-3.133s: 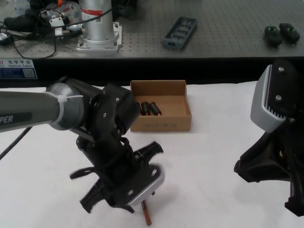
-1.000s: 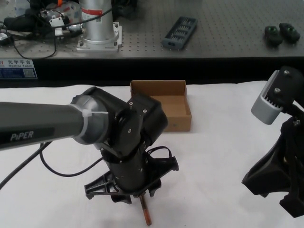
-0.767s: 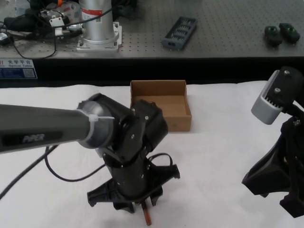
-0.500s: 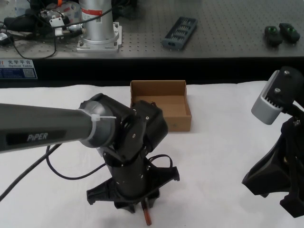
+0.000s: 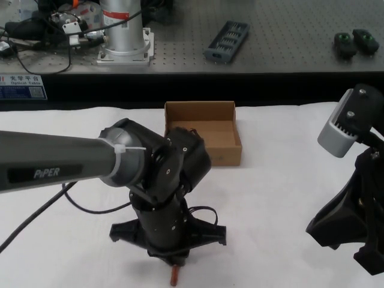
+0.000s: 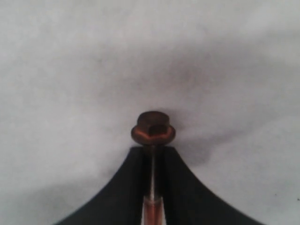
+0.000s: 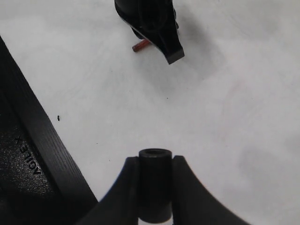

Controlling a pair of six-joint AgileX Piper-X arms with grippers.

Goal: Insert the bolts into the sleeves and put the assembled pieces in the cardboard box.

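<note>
Points straight down at the table (image 5: pixel 270 204) now on the left side, where three seconds back it leaned at a slant. Sits nearer the camera than before, and shows less of the bolt (image 5: pixel 174 277) below the left end effector (image 5: pixel 173 259) than in the earlier frames. Covers more of the cardboard box (image 5: pixel 204 111) with the left arm (image 5: pixel 156 174) than at the start. On the right side, stands turned and drawn slightly toward the edge of the high view.

Left end effector: clamps shut on the bolt's thin shank, with dark fingers (image 6: pixel 133 187) pressed against it on either side. Leaves the copper-coloured hexagonal head sticking out just past the fingertips, facing the white table. Cannot tell whether the head touches the surface.

Right end effector (image 7: pixel 155 164): grips the sleeve (image 7: pixel 155 187), a dark cylinder seated between the two fingers. Lets its open bore reach just beyond the fingertips, above the white table. Faces the left end effector, well apart ahead of it, with the bolt's shank end poking out to one side there.

Cardboard box: lies beyond the left end effector, on its far side from the camera, partly hidden by the left arm. Stays well apart from the right end effector.
</note>
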